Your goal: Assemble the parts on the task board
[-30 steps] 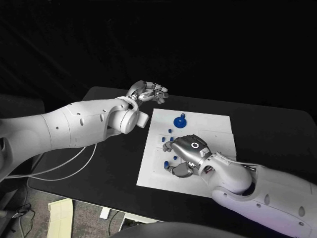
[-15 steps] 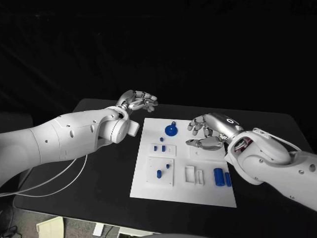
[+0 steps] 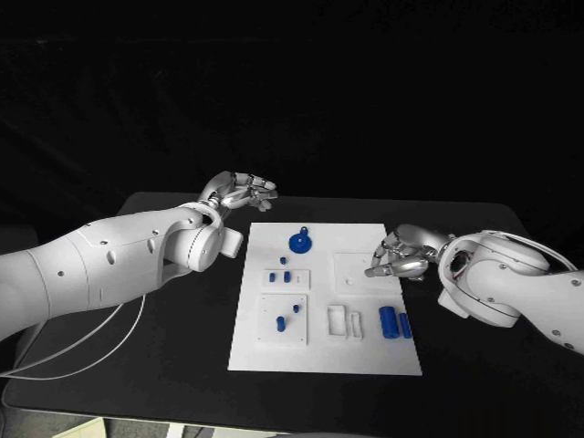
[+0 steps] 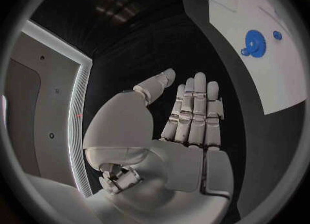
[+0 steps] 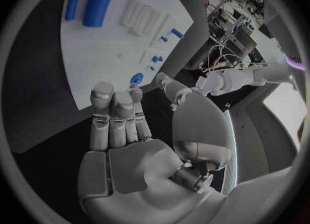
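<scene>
- We see the flat white task board [image 3: 371, 351] mid-table [image 3: 173, 365], matte black.
- Blue parts: a toothed gear [image 3: 300, 243] and smooth cylinders [image 3: 388, 321] lie on it.
- Left hand [image 3: 240, 192] and right hand [image 3: 400, 255]: metallic fingers apart, holding nothing.

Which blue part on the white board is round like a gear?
The blue gear at the task board's far edge; the other blue parts are small pegs or cylinders.
</scene>
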Tool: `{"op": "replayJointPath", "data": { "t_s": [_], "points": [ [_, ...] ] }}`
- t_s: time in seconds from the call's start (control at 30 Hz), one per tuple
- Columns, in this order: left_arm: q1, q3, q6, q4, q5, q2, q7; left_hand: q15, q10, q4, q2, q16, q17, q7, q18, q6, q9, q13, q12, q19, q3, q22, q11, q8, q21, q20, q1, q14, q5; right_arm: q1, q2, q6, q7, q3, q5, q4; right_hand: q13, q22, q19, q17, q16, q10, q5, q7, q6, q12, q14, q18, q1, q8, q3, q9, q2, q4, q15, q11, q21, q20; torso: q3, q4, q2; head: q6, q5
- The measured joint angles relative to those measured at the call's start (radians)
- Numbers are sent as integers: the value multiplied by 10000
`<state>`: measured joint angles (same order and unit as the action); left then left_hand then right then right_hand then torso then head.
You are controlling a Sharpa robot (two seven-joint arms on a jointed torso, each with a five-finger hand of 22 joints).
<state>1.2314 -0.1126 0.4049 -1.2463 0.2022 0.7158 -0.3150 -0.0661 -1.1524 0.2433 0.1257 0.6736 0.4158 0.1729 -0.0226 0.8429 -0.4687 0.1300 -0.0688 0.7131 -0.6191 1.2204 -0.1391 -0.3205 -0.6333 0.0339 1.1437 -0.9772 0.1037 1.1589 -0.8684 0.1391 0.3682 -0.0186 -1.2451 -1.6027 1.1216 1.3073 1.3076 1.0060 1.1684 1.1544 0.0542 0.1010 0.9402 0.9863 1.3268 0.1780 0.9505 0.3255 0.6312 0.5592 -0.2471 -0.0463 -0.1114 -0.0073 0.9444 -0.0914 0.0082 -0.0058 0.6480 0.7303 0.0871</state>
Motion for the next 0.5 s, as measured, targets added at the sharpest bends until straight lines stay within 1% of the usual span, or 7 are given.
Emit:
{"op": "replayJointPath", "data": {
  "t_s": [0.1,0.13,0.2,0.27,0.33,0.4,0.5],
  "points": [
    [-12,-6,-64,-68,-2,43,-9,0,0,-66,14,-71,37,0,0,0,15,-9,0,0,66,18,0,0,24,0,-130,0,0,-1,-234,-550,555,-20,366,-70,446,0,20,211,200,-100,0,-41,46,402,-66,0,-133,74,122,174,132,62,-67,-84,205,-20,-4,-4,-8,29,-76],
    [-14,-7,-85,-85,-3,54,-12,0,0,-73,38,-71,54,0,0,0,14,-9,0,0,109,30,0,-18,24,0,-155,0,0,-1,-285,-701,708,-34,451,-99,514,0,20,240,229,-144,0,-40,47,476,-71,0,-181,74,138,219,145,78,-72,-70,246,-20,-4,-4,-8,31,-100],
    [-15,-9,-135,-120,-8,81,-21,0,0,-66,18,-111,110,36,0,-35,35,-18,0,0,350,70,0,-42,72,0,-383,0,167,-1,-385,-1002,1024,-78,596,-172,596,0,20,283,263,-145,0,-72,83,514,-84,1,-344,74,177,278,176,117,-84,-70,290,-20,-9,-4,-8,42,-149],
    [-21,-18,-171,-147,-11,100,-28,0,0,-51,14,-127,158,0,0,-72,43,-19,0,0,535,91,0,-42,71,0,-477,0,196,-1,-468,-1214,1267,-119,687,-228,658,0,0,322,288,-146,0,-64,94,554,-85,2,-499,111,203,327,173,156,-85,-71,352,-40,-12,-4,-8,62,-199],
    [-32,-26,-216,-182,-15,116,-36,0,0,-55,5,-184,199,0,0,-72,57,-26,0,0,721,106,0,-42,128,0,-634,0,196,-1,-560,-1403,1508,-182,763,-270,712,0,-34,356,305,-146,0,-64,95,581,-85,2,-749,111,175,368,244,328,-85,-71,424,-73,-16,-4,-11,70,-244],
    [-35,-30,-261,-220,-17,130,-49,0,0,-45,7,-187,208,0,0,-72,60,-29,0,0,753,108,0,-42,128,0,-649,0,195,0,-623,-1545,1709,-260,817,-275,735,0,-34,376,345,-146,0,-63,95,583,-85,2,-832,111,149,381,327,370,-85,-71,430,-74,-17,-4,-15,74,-290],
    [-38,-37,-315,-245,-23,143,-75,0,0,-60,6,-187,225,5,0,-76,60,-29,0,0,849,108,0,-42,128,0,-662,0,137,0,-666,-1685,1902,-421,872,-280,736,0,-35,378,345,-145,0,-63,95,585,-85,1,-879,111,168,381,291,389,-85,-71,436,-73,-26,-1,-18,85,-351]
  ]
}}
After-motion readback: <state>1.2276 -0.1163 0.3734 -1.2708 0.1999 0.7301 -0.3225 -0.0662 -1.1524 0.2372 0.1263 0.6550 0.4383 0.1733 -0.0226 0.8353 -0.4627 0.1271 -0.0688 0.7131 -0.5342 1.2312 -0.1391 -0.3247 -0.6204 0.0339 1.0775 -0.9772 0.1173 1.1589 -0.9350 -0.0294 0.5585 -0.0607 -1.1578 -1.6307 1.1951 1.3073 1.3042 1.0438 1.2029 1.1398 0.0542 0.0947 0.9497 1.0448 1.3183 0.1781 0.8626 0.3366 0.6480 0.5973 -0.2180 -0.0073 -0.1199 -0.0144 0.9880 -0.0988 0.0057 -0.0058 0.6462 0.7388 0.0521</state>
